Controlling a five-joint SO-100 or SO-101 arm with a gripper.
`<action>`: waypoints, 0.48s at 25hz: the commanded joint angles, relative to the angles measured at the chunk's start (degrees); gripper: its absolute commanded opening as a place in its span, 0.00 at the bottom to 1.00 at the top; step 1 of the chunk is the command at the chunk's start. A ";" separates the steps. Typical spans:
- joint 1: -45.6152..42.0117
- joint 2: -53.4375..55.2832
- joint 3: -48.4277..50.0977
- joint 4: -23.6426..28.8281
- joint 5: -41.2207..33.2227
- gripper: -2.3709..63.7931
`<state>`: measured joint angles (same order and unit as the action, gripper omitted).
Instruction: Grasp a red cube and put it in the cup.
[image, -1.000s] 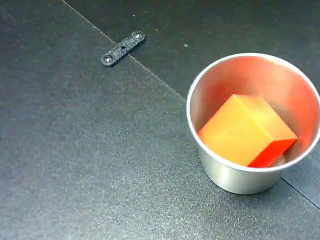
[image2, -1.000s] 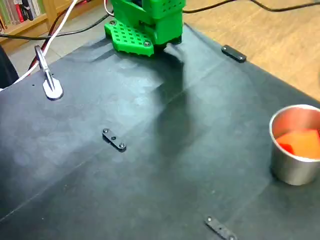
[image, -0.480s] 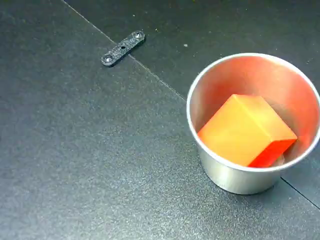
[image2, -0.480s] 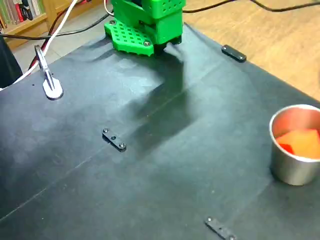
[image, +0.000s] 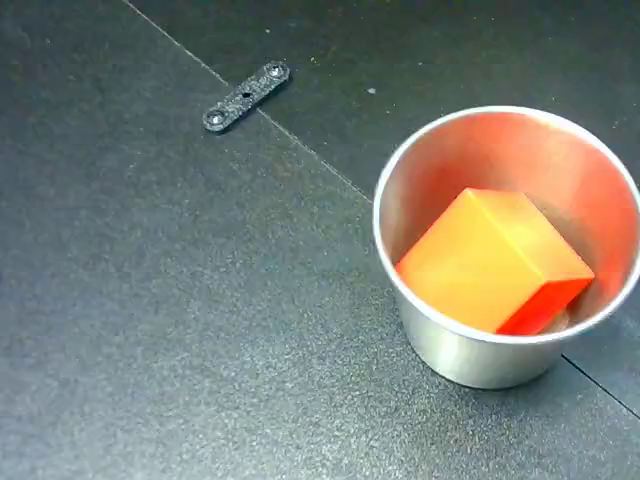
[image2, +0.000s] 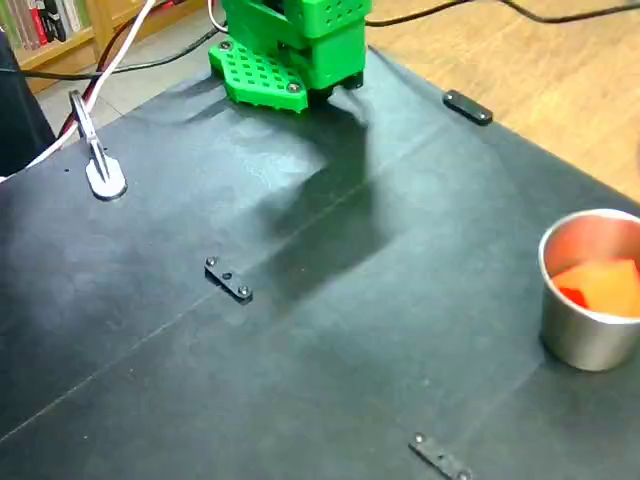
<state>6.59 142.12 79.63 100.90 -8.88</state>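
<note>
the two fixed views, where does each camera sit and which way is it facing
A fixed view: close above the black mat, angled down at the cup holding the red cube; no part of the arm shows.
A fixed view: farther off and higher, looking across the mat toward the green arm base; the end effector is out of frame.
Shared: the cup with the red cube, the mat, and the small black bracket.

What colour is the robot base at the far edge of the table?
The robot base is bright green, seen only in the wider fixed view.
</note>
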 joint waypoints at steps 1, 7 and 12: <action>-0.44 0.18 0.09 3.25 -0.53 0.47; -0.09 0.18 0.09 3.43 -0.53 0.47; 0.09 0.09 0.18 3.52 -0.53 0.47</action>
<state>6.59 142.12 79.72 100.90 -9.14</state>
